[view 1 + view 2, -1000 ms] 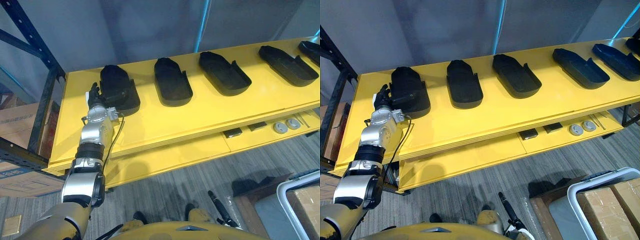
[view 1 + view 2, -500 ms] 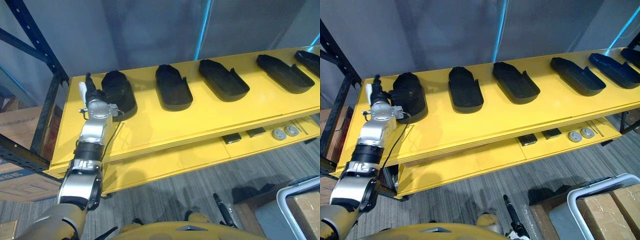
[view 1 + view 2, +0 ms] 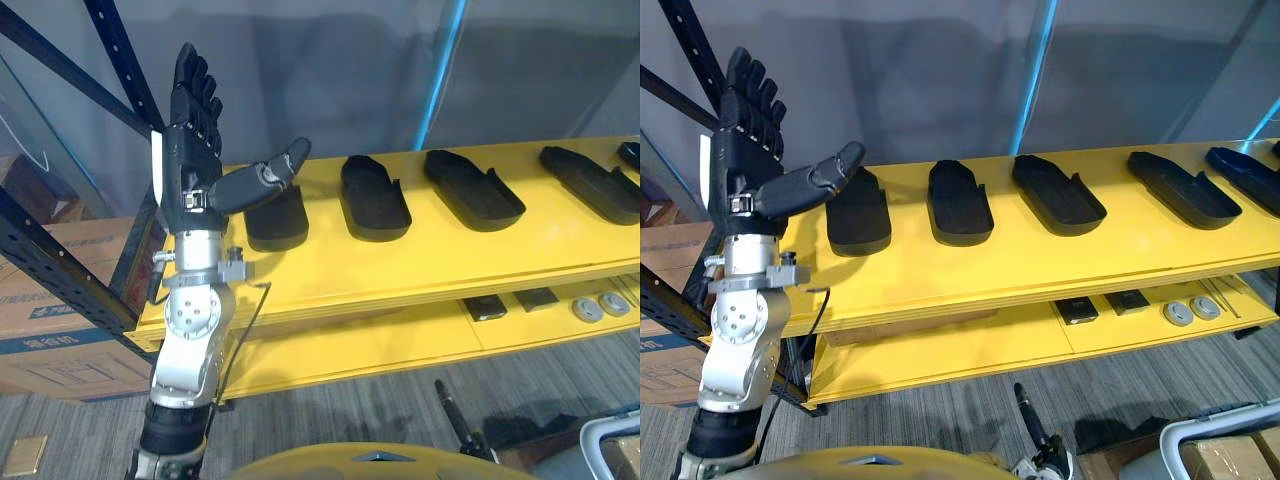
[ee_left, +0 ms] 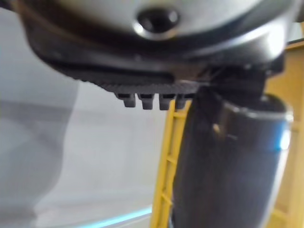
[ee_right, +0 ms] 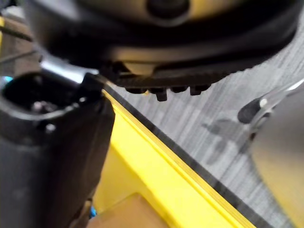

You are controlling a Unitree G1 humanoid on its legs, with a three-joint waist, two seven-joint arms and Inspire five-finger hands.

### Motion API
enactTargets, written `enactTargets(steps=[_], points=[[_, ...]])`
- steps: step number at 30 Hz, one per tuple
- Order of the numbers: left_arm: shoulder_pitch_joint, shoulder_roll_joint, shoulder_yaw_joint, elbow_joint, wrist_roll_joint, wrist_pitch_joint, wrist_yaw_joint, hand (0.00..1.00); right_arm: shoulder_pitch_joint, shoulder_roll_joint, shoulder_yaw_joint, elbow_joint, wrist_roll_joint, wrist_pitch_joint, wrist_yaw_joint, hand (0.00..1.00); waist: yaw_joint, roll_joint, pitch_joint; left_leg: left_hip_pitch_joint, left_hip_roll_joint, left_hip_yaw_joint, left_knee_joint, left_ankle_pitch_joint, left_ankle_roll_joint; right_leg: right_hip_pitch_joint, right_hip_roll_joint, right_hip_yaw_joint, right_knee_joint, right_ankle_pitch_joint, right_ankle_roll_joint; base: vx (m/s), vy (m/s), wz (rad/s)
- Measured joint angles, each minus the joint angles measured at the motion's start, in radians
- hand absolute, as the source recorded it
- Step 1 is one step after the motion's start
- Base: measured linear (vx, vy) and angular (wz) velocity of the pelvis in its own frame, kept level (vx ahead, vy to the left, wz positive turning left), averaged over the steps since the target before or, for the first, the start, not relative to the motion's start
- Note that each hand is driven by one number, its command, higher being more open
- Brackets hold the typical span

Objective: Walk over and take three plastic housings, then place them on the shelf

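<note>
Several black plastic housings lie in a row on the yellow shelf (image 3: 400, 262): the leftmost housing (image 3: 275, 222), a second housing (image 3: 375, 197), a third housing (image 3: 472, 188) and more to the right. My left hand (image 3: 190, 140) is raised high in front of the shelf's left end. It is open and holds nothing; the fingers point straight up and the thumb (image 3: 262, 180) sticks out over the leftmost housing without touching it. My right hand (image 3: 1040, 455) hangs low near the floor, open and holding nothing.
A dark blue rack upright (image 3: 60, 270) and cardboard boxes (image 3: 40, 320) stand at the left. The lower yellow shelf holds small black boxes (image 3: 485, 307) and round grey parts (image 3: 600, 305). A white-rimmed bin (image 3: 1210, 450) sits on the floor at the lower right.
My left hand has left the leftmost housing and risen well above the shelf with its fingers spread straight. The camera has also shifted, so the shelf now sits lower in view.
</note>
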Motion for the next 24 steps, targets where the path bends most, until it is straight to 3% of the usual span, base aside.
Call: enactTargets(steps=[3,4,6,7,9,11,14,18,20,24], points=[[0.074,-0.018,0.000,0.005,0.003,-0.112,-0.026,1.00,0.026,0.001,0.007,-0.107,-0.001,-0.023,-0.121,1.00,0.000,0.001,0.000,-0.002,0.004,0.022,0.000,0.000,-0.001,-0.002,0.004,0.001,-0.017,0.000,0.000,-0.04,-0.038,-0.12],[0.109,-0.028,-0.002,0.018,-0.002,-0.172,-0.079,1.00,0.044,0.003,-0.001,-0.142,-0.001,-0.045,-0.169,1.00,0.002,0.000,0.000,-0.005,0.009,0.030,0.000,0.004,-0.006,-0.001,0.011,0.001,-0.027,-0.001,0.001,-0.02,-0.056,-0.08],[0.133,-0.031,-0.015,0.038,-0.015,-0.218,-0.165,1.00,0.051,0.007,-0.015,-0.158,-0.001,-0.063,-0.189,1.00,0.002,-0.003,0.002,-0.007,0.013,0.037,0.000,0.007,-0.010,-0.002,0.014,0.000,-0.030,-0.010,0.000,-0.01,-0.050,-0.04],[0.146,-0.028,-0.038,0.051,-0.061,-0.232,-0.260,1.00,0.059,0.012,-0.025,-0.164,-0.001,-0.070,-0.193,1.00,0.004,-0.010,0.002,-0.009,0.012,0.045,0.000,0.013,-0.013,-0.005,0.011,-0.003,-0.030,-0.029,0.005,-0.02,-0.065,0.01],[0.148,-0.029,-0.096,0.084,-0.152,-0.237,-0.407,1.00,0.064,0.015,-0.038,-0.163,-0.001,-0.070,-0.195,1.00,0.001,-0.008,0.000,-0.021,0.016,0.046,-0.001,0.021,-0.017,-0.018,0.013,-0.011,-0.027,-0.037,0.000,-0.01,-0.052,0.03],[0.146,-0.030,-0.202,0.116,-0.277,-0.205,-0.610,1.00,0.063,0.015,-0.035,-0.163,-0.002,-0.070,-0.196,1.00,-0.005,0.002,-0.006,-0.038,0.018,0.054,-0.001,0.030,-0.017,-0.038,0.014,-0.011,-0.026,-0.037,0.001,0.00,-0.009,-0.02],[0.137,-0.031,-0.296,0.162,-0.279,-0.150,-0.707,1.00,0.068,0.017,-0.019,-0.159,-0.042,-0.070,-0.198,1.00,-0.021,0.011,-0.011,-0.036,0.018,0.058,-0.001,0.031,-0.024,-0.036,0.014,-0.009,-0.026,-0.035,0.002,0.02,0.009,-0.02],[0.130,-0.030,-0.320,0.236,-0.281,-0.090,-0.726,1.00,0.066,0.016,-0.005,-0.159,-0.043,-0.080,-0.231,1.00,-0.024,0.009,-0.010,-0.037,0.018,0.059,-0.001,0.029,-0.024,-0.037,0.014,-0.008,-0.026,-0.033,0.006,0.00,0.000,0.00],[0.129,-0.029,-0.325,0.266,-0.280,-0.074,-0.688,1.00,0.067,0.016,-0.005,-0.159,-0.041,-0.089,-0.234,1.00,-0.024,0.006,-0.009,-0.038,0.018,0.060,-0.001,0.024,-0.018,-0.037,0.014,-0.006,-0.026,-0.031,0.008,0.00,0.000,0.00],[0.130,-0.032,-0.328,0.288,-0.268,-0.073,-0.470,1.00,0.082,0.018,-0.004,-0.160,-0.041,-0.083,-0.222,1.00,-0.022,0.003,-0.008,-0.039,0.022,0.071,-0.001,0.024,-0.018,-0.047,0.017,0.010,-0.022,-0.028,0.011,-0.02,0.015,-0.07]])
